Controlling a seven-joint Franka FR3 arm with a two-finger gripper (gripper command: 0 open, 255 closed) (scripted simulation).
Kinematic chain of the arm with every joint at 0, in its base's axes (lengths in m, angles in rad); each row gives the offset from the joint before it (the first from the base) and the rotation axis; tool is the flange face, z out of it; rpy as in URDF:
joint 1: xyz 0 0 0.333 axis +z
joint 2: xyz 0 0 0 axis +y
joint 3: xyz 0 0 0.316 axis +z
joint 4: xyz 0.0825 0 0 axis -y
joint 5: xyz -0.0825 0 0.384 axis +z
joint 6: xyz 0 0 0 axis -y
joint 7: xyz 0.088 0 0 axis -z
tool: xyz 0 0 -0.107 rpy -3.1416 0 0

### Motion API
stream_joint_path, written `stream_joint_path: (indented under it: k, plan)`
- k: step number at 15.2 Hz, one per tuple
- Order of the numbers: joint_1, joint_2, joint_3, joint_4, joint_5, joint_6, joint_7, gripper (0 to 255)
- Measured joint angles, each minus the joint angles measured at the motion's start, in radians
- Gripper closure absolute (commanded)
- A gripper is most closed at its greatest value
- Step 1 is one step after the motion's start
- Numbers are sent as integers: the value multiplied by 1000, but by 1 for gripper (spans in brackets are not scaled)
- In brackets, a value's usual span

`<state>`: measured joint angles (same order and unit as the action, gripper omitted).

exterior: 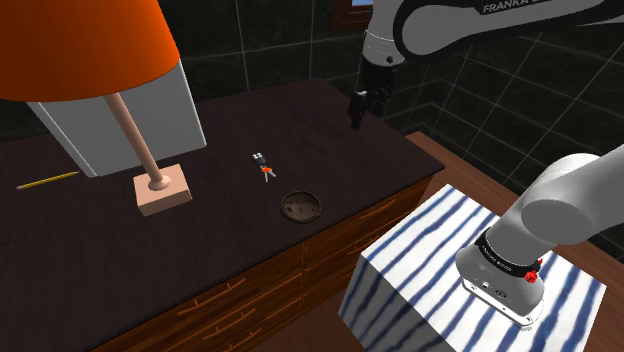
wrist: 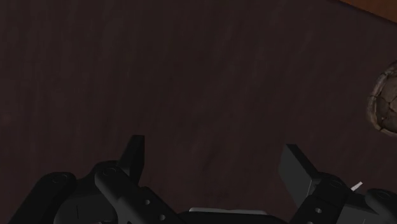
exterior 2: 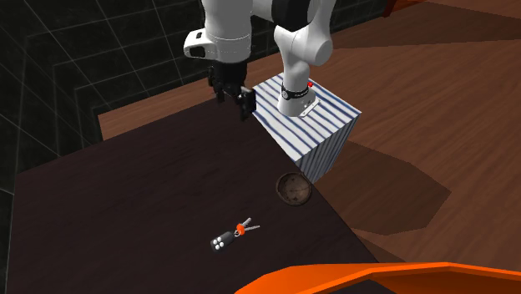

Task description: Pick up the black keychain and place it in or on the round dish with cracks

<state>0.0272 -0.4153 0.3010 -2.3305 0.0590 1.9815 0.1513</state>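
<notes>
Gripper (exterior: 358,108) hangs over the dark tabletop (exterior: 230,235) with fingers spread, holding nothing. The black keychain (exterior: 262,166) lies flat on that top, near the round cracked dish (exterior: 300,206) and well apart from the gripper. Judged light and loosely jointed, so the keys would dangle; best grasped across the stiff black fob.

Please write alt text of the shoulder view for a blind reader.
The black claw hangs above a dark table, apart from the black keychain and round cracked dish lying there; an orange lamp stands at the view's left.
</notes>
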Motion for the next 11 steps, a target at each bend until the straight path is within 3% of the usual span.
stream_joint_path:
  k: [4, 11]
  plan:
    - [2, 139, 67, 76, -26, 60, 97, 0]
    - [18, 425, 153, 281, -147, 115, 286, 0]
